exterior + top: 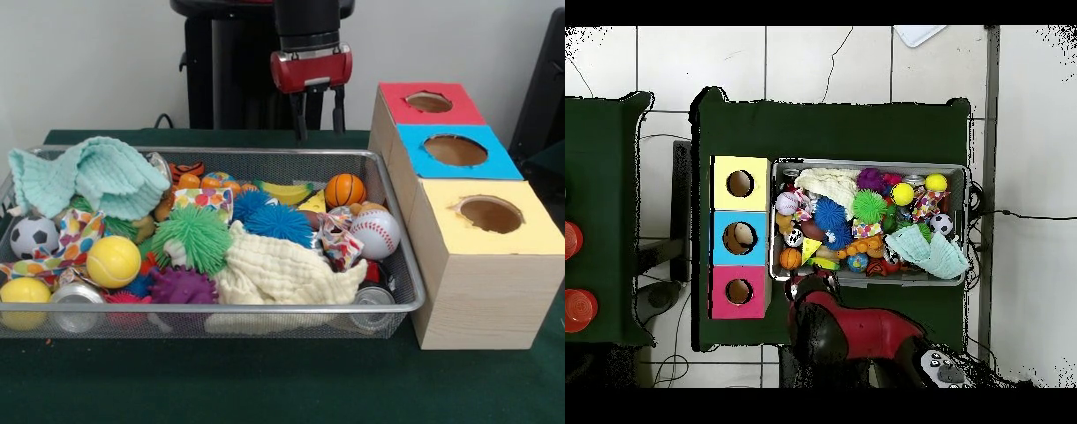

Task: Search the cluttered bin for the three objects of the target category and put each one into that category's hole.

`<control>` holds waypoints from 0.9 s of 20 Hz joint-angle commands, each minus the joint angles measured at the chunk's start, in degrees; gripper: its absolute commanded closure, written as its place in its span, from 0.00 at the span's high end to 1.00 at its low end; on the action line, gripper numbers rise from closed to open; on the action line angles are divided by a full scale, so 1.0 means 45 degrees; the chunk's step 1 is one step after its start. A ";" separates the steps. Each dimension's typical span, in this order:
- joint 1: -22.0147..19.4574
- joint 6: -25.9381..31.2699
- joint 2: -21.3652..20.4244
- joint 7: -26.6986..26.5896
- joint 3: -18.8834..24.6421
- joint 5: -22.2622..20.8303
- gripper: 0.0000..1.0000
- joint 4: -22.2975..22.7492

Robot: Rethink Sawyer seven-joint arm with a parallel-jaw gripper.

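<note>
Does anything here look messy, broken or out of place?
Nothing looks broken or spilled. The bin is crammed: balls, spiky toys and cans jumbled under two crumpled cloths, the teal one hanging over the rim. No clear bottle shows in either view. The yellow hole has a ragged edge. The gripper hangs open behind the bin, empty.

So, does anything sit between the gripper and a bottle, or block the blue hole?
No bottle shows in either view; any would lie under the bin's teal cloth, cream cloth or toys. The gripper hangs over the far rim, jaws apart. Nothing covers the blue hole.
</note>
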 commanded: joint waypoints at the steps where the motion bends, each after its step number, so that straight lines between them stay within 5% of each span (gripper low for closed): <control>1: -0.0125 -0.0210 0.0416 0.2684 0.1348 0.0723 1.00 -0.1494; 6: -0.0218 -0.0984 0.0678 0.3148 0.1631 0.1027 1.00 -0.1732; 18: -0.0395 -0.0667 0.0818 0.2633 0.1831 0.0998 1.00 -0.2058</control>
